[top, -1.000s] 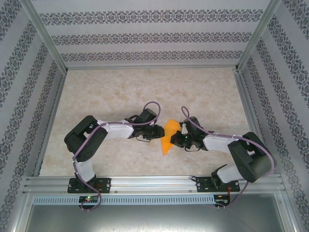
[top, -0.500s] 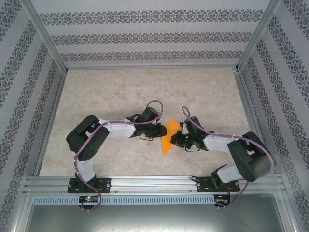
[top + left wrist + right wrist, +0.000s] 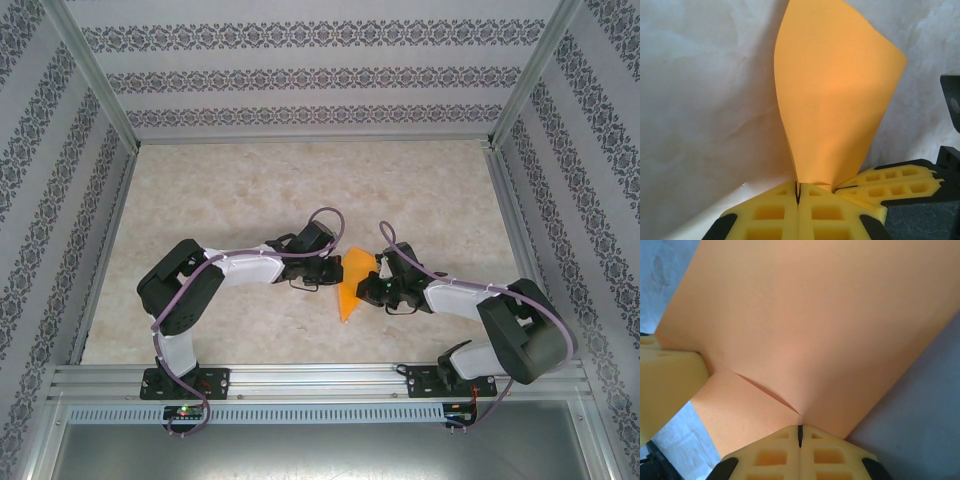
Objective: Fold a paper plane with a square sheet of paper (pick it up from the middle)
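Where the two arms (image 3: pixel 245 268) close in over it in the top view, the paper (image 3: pixel 350 285) is half covered and its folds are hard to read; a pointed near tip pokes clear. It seems lifted off the table (image 3: pixel 250 190). Paper sits between both pincers. The left gripper (image 3: pixel 797 192): pads (image 3: pixel 830 212) pressed together, pinching the paper's narrow lower end. The right gripper (image 3: pixel 800 432): pads clamped on an edge, a short crease running up from the seam. Paper thin, matte orange, curled into a soft cone. Pads yellow foam, square-pocketed. Table pale, marbled.
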{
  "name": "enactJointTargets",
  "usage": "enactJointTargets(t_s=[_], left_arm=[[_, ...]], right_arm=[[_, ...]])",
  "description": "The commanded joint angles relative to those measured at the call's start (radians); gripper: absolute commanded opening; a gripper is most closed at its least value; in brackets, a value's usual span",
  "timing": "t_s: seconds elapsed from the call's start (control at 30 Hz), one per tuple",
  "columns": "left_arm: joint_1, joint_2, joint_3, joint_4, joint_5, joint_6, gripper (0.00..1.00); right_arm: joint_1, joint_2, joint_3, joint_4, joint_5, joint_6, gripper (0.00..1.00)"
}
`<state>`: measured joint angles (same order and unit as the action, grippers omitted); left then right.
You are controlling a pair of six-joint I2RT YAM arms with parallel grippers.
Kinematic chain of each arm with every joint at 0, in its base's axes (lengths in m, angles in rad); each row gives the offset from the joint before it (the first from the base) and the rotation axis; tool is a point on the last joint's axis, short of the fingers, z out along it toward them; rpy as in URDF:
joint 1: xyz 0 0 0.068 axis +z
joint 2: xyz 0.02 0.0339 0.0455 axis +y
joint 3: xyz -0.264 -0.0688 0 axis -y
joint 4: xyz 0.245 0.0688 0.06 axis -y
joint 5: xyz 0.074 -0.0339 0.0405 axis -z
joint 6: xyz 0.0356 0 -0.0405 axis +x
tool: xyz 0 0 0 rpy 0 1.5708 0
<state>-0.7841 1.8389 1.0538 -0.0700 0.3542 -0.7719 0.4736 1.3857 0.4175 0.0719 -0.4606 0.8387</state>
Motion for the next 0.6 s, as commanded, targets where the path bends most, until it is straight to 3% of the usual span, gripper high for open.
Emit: enactJointTargets(t_s=[0.0,0.57], left_arm=[[-0.017,-0.003,0.049,-0.096,-0.073,0.07,0.01],[-0.048,-0.006,0.088,-0.095,-0.037,0.077,0.11]], right_arm=[[0.008,-0.026,-0.005,-0.062,0.041,-0.003,0.02],[0.037,0.046,0.008,-0.066,0.082,-0.007,0.03]])
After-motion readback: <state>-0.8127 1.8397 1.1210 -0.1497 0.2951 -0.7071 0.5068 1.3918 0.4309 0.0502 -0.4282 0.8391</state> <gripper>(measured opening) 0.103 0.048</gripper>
